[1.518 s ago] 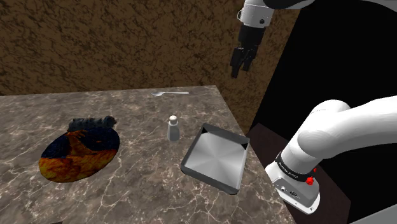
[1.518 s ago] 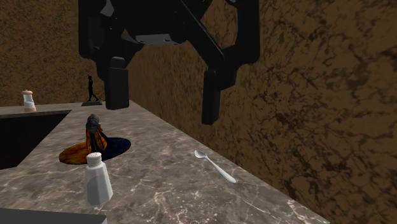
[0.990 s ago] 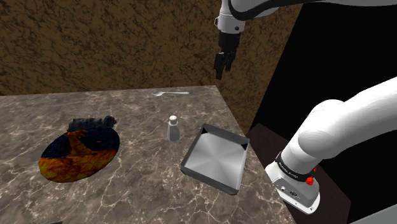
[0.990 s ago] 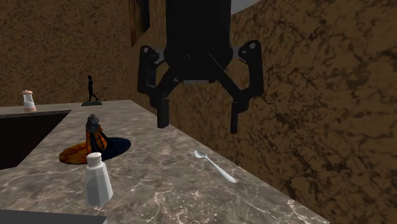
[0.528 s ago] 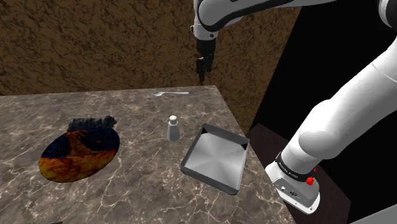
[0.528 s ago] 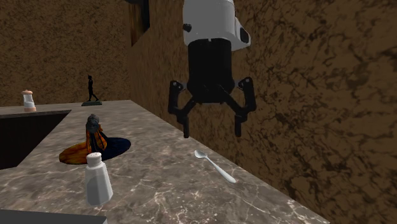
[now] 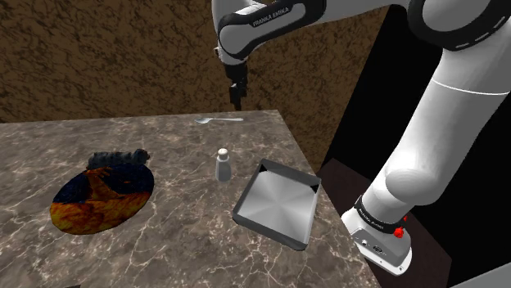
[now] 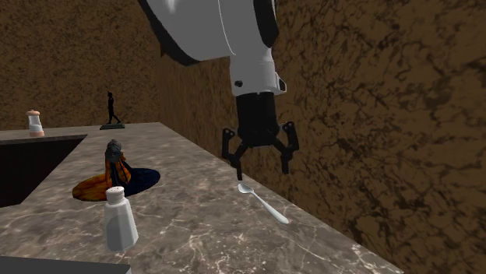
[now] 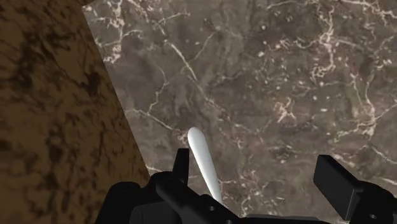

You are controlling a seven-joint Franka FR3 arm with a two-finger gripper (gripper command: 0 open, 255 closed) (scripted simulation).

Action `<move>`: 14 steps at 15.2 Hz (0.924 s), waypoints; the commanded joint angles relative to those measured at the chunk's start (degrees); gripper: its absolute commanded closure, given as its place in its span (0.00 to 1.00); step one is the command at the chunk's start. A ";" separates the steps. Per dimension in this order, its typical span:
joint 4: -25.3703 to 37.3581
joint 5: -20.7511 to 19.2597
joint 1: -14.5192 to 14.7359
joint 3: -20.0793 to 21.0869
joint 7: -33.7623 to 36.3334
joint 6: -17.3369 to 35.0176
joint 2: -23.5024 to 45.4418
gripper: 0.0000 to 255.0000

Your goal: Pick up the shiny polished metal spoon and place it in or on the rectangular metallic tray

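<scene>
A pale metal spoon [image 7: 219, 120] lies flat on the marble counter's far edge, close to the brown wall. My black gripper [image 7: 237, 102] hangs open just above it, fingers pointing down. In the second exterior view the gripper [image 8: 262, 170] hovers over the bowl end of the spoon [image 8: 261, 201]. The wrist view has the spoon [image 9: 202, 159] between the fingers, close to one fingertip [image 9: 181, 167] and not touched; the gripper [image 9: 257, 181] holds nothing. The grey rectangular tray [image 7: 246, 199] sits near the counter's near right corner.
A white shaker [image 7: 222, 164] stands between spoon and tray. A dark and orange heap on a plate [image 7: 102, 192] lies toward the shoulder view's left. The brown wall [image 9: 57, 114] rises right beside the spoon. A small figurine [image 8: 111, 109] and another shaker [image 8: 34, 122] stand far off.
The gripper has travelled to the shoulder view's left and come down, from high beside the counter's corner to just above the spoon. It stays open; the spoon has not moved.
</scene>
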 commanded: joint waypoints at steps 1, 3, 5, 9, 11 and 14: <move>4.32 -1.93 0.56 0.29 -1.23 -0.11 4.78 0.00; 8.88 -3.83 1.43 0.59 -2.21 -0.53 9.53 0.00; 13.72 -5.71 2.44 0.80 -3.28 -1.19 14.32 0.00; 18.99 -7.79 3.69 0.81 -4.58 -1.50 19.92 0.00; 17.93 -7.97 3.51 0.68 -4.43 -0.13 20.22 0.00; 16.47 -8.27 3.26 0.48 -4.21 1.89 20.77 0.00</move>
